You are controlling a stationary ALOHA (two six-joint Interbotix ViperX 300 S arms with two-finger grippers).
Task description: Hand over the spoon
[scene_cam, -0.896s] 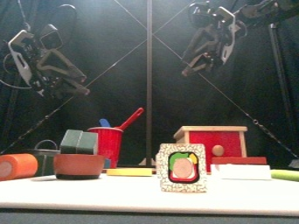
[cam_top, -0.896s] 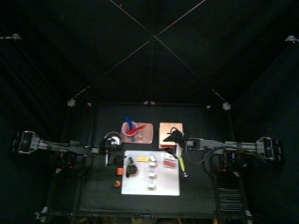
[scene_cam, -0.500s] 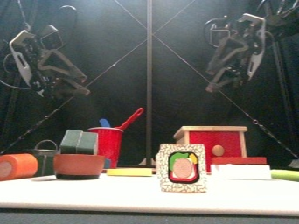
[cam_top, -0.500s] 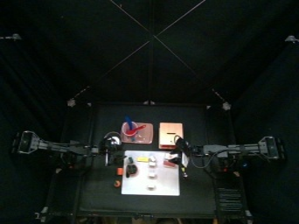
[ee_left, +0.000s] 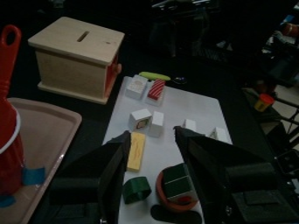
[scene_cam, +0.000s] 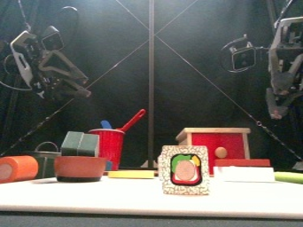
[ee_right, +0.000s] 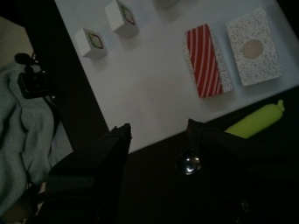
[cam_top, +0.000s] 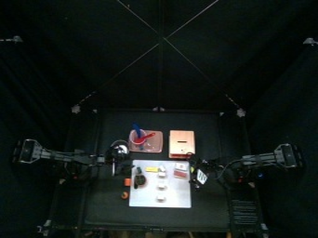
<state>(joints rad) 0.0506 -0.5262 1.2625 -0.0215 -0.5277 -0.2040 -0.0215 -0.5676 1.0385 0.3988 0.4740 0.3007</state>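
We find both the left gripper (ee_left: pixel 152 162) and right gripper (ee_right: pixel 158 144) wide open and empty, the red spoon (scene_cam: pixel 128 121) standing in its cup (scene_cam: pixel 108 146) well below them, so a careless reach risks tipping it.

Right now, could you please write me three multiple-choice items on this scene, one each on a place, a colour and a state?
1. Where is the red spoon?
A. standing in the red cup
B. flat on the white mat
C. held by an arm

2. What colour is the slotted box's lid?
A. blue
B. pale wood
C. black

3. How do the left gripper jaws stand?
A. shut on the spoon
B. shut, empty
C. open, empty

Key: 1 A, its handle leans out of the cup; 2 B, a light lid over a red front; 3 C, a clear gap shows between them.
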